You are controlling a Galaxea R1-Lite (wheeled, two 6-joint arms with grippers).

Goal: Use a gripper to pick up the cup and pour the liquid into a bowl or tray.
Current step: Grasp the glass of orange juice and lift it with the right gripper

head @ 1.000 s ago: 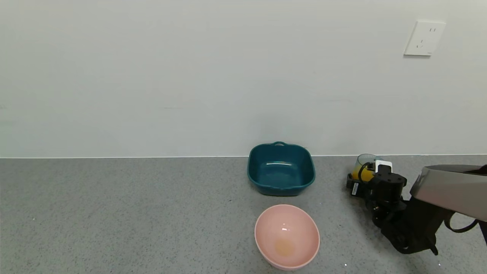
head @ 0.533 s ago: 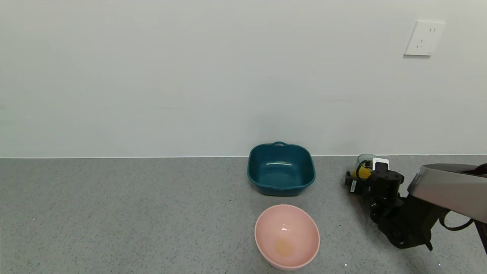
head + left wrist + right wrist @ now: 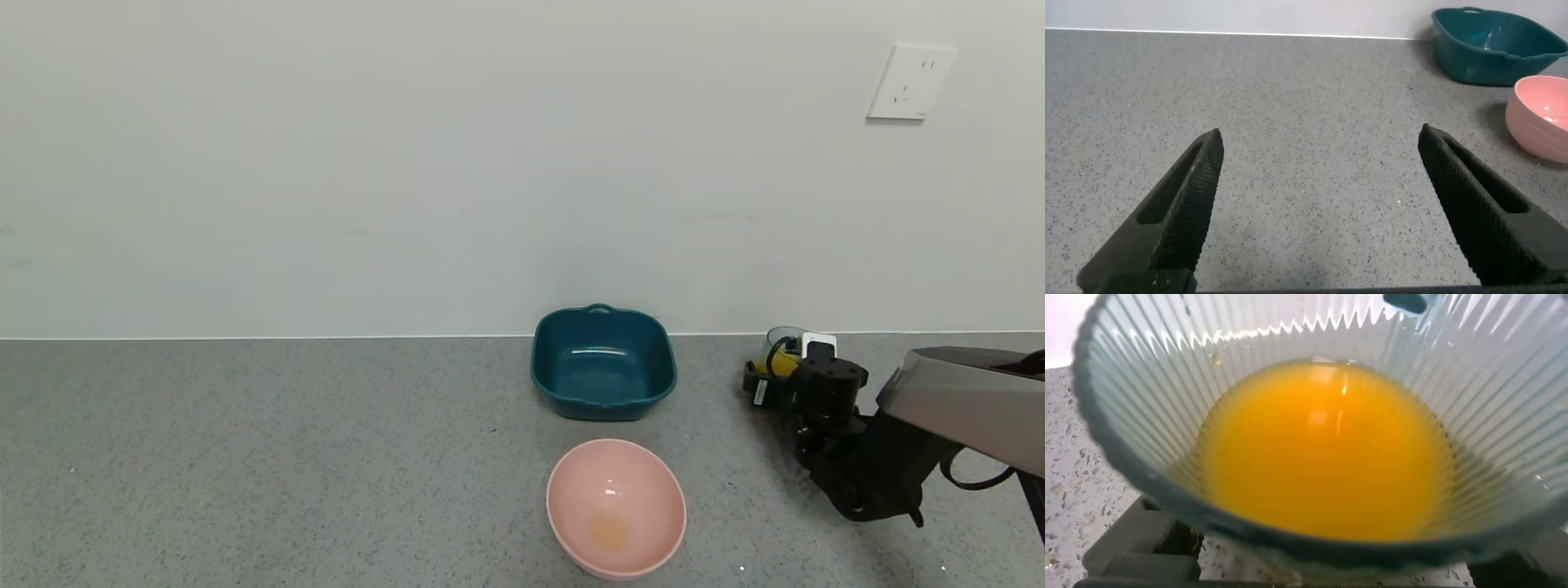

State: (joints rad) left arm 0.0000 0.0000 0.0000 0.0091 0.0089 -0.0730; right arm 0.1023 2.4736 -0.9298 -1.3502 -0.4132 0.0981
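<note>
The ribbed blue-grey cup (image 3: 784,340) stands on the counter at the far right by the wall, with orange liquid (image 3: 778,367) in it. My right gripper (image 3: 793,382) is open with the cup between its jaws. In the right wrist view the cup (image 3: 1135,441) and the liquid (image 3: 1323,449) fill the picture. The pink bowl (image 3: 649,490) sits near the front centre with a faint orange stain at its bottom. My left gripper (image 3: 1319,143) is open and empty over bare counter, out of the head view, with the pink bowl (image 3: 1539,114) off to one side.
A dark teal square dish (image 3: 602,363) with a loop handle stands behind the pink bowl against the wall; it also shows in the left wrist view (image 3: 1490,45). A wall socket (image 3: 910,82) is above the right arm. The counter is grey speckled stone.
My right gripper has moved forward toward the wall, closing in round the cup. The cup, the bowl and the dish have not moved.
</note>
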